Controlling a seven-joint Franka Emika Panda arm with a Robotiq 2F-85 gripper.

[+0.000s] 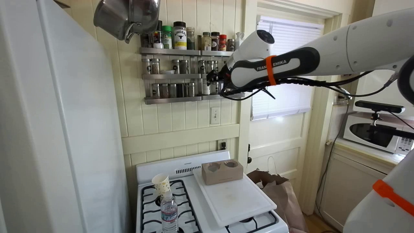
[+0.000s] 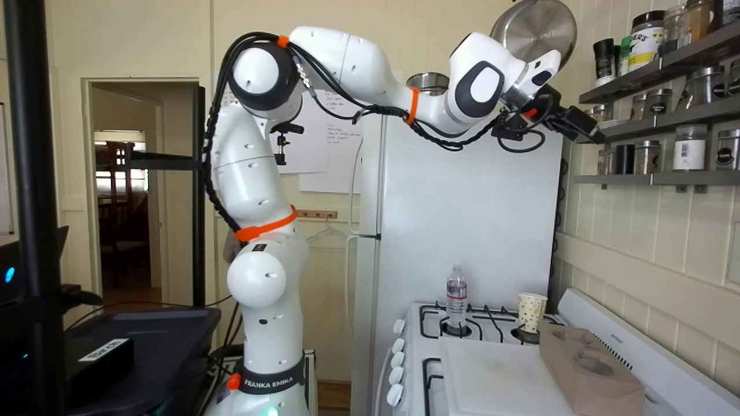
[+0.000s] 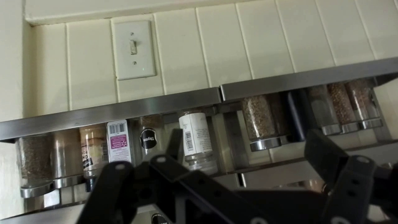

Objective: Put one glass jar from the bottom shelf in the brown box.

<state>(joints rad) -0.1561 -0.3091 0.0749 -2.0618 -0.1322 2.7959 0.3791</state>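
The black two-fingered gripper (image 3: pixel 245 143) points toward the cream panelled wall (image 3: pixel 224 46) with its fingers (image 3: pixel 323 155) spread well apart, gripping nothing. Lined up roughly in the gap, and so the likely pick, is a clear cylindrical glass jar with a shiny metal lid (image 3: pixel 261 123); it stands on the dark grey metal bottom shelf (image 1: pixel 173 100), its foot hidden behind the front rail (image 3: pixel 298 81). The wrist view shows it upside down.

To do this reach well, the fingers should dip beneath the narrow metal middle shelf (image 1: pixel 171 76) before pushing in, since in both exterior views they look about level with that ledge. One finger can use the free room by the shelf seam (image 3: pixel 220 94); the other must slip into the crowded side, towards the dark opaque cylinder (image 3: pixel 298 115). Smooth, round glass may slide or twist, so a centred, gentle squeeze below the lid seems best, then a short lift over the rail and a straight draw outward.

The matt tan-brown cardboard box with two round holes in its top (image 1: pixel 223 176) sits well below, on a flat, smooth white board (image 1: pixel 237 200).
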